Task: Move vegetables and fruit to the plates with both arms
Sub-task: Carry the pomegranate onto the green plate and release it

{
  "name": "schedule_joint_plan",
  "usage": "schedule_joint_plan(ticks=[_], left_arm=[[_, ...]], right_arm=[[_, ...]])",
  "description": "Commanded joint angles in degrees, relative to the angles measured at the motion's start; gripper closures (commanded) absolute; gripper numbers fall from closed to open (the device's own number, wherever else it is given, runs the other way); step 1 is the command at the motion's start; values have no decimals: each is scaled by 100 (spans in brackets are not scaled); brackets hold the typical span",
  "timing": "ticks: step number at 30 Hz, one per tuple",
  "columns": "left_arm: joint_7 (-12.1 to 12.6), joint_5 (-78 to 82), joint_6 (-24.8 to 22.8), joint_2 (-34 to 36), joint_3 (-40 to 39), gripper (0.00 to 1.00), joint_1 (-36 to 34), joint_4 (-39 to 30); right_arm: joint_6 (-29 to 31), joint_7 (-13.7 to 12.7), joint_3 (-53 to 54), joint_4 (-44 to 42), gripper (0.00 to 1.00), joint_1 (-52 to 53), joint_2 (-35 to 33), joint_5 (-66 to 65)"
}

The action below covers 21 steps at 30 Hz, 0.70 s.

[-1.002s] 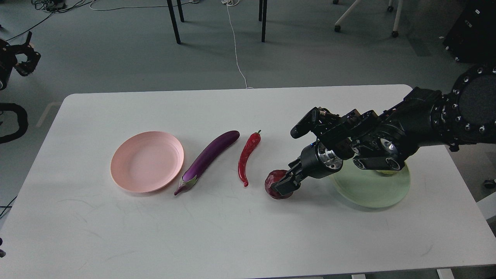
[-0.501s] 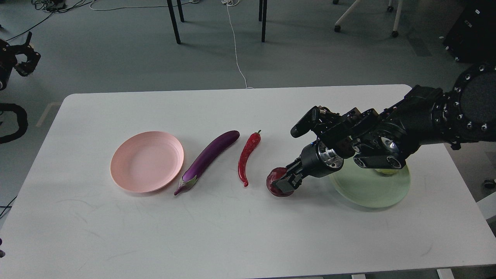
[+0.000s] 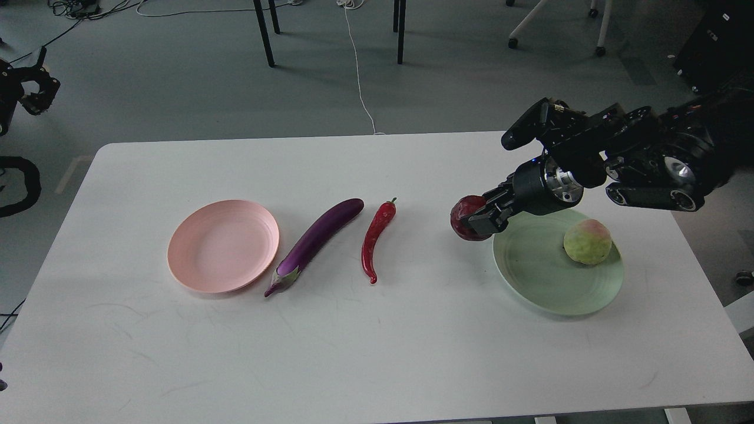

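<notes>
My right gripper [image 3: 478, 219] is shut on the dark red pomegranate-like ball [image 3: 463, 215] and holds it in the air just left of the mint green plate [image 3: 530, 277]. The yellow-green fruit with a pink blush [image 3: 587, 241] sits on that plate's right side. The purple eggplant [image 3: 315, 243] and the red chili pepper [image 3: 376, 236] lie on the table, mid-left. The pale pink plate [image 3: 223, 244] is empty, left of the eggplant. My left gripper [image 3: 32, 82] is at the far left edge, off the table; its fingers cannot be told apart.
The white table [image 3: 365, 353] has rounded corners and a bare front half. Chair legs [image 3: 264, 32] and a white cable [image 3: 358, 70] are on the grey floor behind it.
My right gripper lifted the dark red ball off the table and carried it up and to the right, toward the green plate. The yellow-green fruit is now uncovered. The left arm barely moved.
</notes>
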Motion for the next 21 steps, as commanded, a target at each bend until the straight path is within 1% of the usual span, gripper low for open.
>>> schedule_joint_plan(ticks=[1,7,12,13,17,21], left_arm=[[7,0,0,-2,0,0,3,0],[7,0,0,-2,9,0,12,0],[7,0,0,16,0,0,12,0],[7,0,0,16,0,0,12,0],[7,0,0,16,0,0,12,0],[7,0,0,16,9,0,12,0]], right_arm=[[-3,1,-184,-6,47,-120,-259,-245],[-29,1,-659,-41,45,-147,-312,-754],[-38,1,-782,-67,44,-217,-304,-799],[-38,1,-782,-84,43,-278,-304,-799],[-161,1,-721,-234,30,-533,-304,-781],[-187,1,-712,-217,23,-613,-356,-764]])
